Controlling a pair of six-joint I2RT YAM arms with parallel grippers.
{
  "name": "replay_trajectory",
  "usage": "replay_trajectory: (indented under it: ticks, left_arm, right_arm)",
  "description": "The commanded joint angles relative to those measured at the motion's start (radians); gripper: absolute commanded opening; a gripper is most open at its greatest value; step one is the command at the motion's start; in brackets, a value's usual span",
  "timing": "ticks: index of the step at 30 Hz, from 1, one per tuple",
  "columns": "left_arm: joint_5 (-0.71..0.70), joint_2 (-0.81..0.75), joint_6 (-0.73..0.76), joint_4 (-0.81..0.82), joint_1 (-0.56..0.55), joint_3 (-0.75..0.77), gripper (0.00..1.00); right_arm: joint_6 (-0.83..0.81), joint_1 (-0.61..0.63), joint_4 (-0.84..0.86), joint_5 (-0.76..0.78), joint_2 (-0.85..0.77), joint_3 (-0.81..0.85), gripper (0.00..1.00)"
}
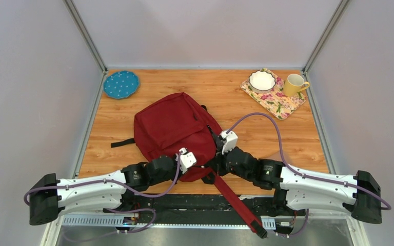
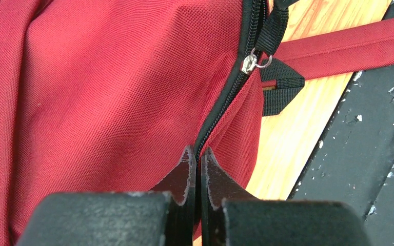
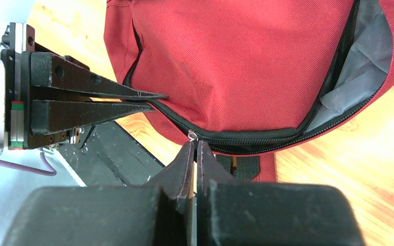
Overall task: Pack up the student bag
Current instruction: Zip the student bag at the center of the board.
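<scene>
Left wrist view: left claw [image 2: 198, 151] pinches the student bag [image 2: 107, 92] at its zipper [image 2: 223, 107] — right claw [image 3: 195, 145] pressed together, slider [image 3: 192, 135] just ahead of its tips.

Bright, even light fell from above; soft shadows hugged the student bag [image 1: 172, 128]; wrist-view foregrounds were blurred.

No readable text
No lettering, labels, brands or numbers can be read in any view.
</scene>
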Motion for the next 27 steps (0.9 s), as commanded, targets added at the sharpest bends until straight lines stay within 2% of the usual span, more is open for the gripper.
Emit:
replay_trajectory:
  ticks: [1,11,17,27]
  left_arm:
    - [-0.058,-0.034,-0.047,0.035,-0.011,-0.023,0.0]
    - [-0.081,-0.202,-0.076,0.025,-0.014,-0.125,0.0]
    - [-0.084,-0.222,-0.091,-0.046,-0.014,-0.126,0.0]
    - [-0.098,-0.341,-0.159,-0.135,-0.014,-0.13,0.0]
  right_arm:
    - [0.001,-0.004,-0.04,0.003,0.018,0.073,0.0]
    - [0.011,-0.016,-0.106,0.168,0.052,0.118,0.0]
    - [-0.023,-0.081,-0.131,0.147,0.024,0.104,0.0]
    - [-0.048,-0.102,-0.134,0.149,-0.017,0.084,0.0]
